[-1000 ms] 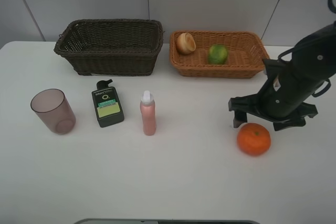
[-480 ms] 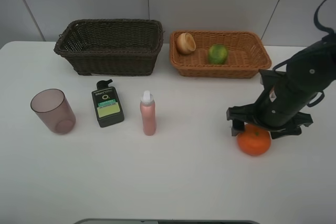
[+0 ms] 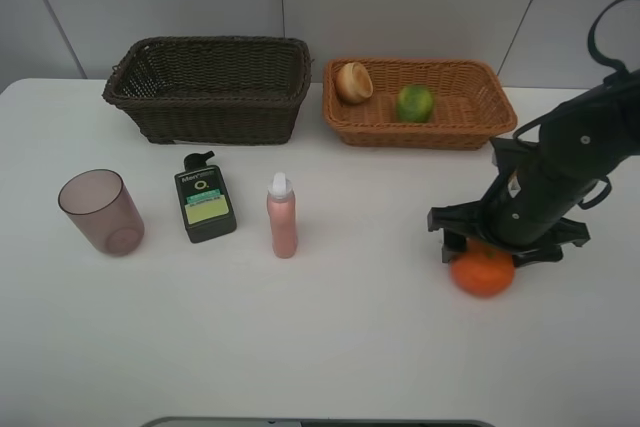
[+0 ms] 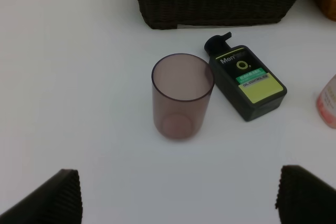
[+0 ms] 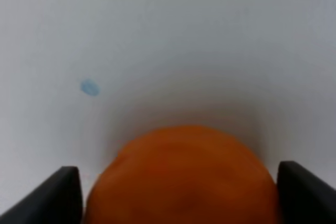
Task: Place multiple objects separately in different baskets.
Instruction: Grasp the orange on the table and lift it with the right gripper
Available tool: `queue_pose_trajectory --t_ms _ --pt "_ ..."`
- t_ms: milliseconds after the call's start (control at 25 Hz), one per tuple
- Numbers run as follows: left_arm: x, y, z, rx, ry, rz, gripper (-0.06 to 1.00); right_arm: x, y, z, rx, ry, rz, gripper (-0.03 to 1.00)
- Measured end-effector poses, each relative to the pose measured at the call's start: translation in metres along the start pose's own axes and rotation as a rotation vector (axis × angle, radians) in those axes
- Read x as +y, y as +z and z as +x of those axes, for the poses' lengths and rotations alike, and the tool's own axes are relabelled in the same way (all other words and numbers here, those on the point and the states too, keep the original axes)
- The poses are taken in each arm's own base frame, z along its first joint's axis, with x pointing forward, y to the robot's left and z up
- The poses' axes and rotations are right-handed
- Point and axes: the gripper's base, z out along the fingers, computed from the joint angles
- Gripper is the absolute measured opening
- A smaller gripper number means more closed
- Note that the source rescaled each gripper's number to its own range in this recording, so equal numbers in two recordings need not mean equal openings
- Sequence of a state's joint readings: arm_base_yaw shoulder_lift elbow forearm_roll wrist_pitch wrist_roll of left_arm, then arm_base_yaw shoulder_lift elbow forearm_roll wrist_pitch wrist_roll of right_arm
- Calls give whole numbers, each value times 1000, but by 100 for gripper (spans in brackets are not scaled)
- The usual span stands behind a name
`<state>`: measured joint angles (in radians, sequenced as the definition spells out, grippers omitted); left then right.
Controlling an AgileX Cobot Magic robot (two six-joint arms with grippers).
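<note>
Four items wait on the white table point(image 3: 320, 347): from the left, a translucent mauve cup point(image 3: 100, 212), a flat dark-green labelled bottle point(image 3: 206, 207) and a pink bottle with white cap point(image 3: 282, 217). The left gripper point(image 4: 181, 198) hangs near these, jaws wide apart, empty. Farthest right, before the light tan wicker basket point(image 3: 420, 132), the right gripper point(image 3: 503, 237) straddles the round orange point(image 3: 482, 275); whether its jaws press it I cannot tell. The orange looks firm, light, apt to roll: grip across its widest middle.
</note>
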<state>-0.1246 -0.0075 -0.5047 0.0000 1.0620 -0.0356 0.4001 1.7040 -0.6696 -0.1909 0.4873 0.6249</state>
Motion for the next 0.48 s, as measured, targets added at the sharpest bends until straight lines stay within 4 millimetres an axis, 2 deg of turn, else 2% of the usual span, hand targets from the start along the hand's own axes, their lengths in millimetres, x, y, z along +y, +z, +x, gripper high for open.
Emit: queue_pose_trajectory --t_ms 480 --pt "0 0 0 0 0 0 96 0 0 0 -1 0 -1 64"
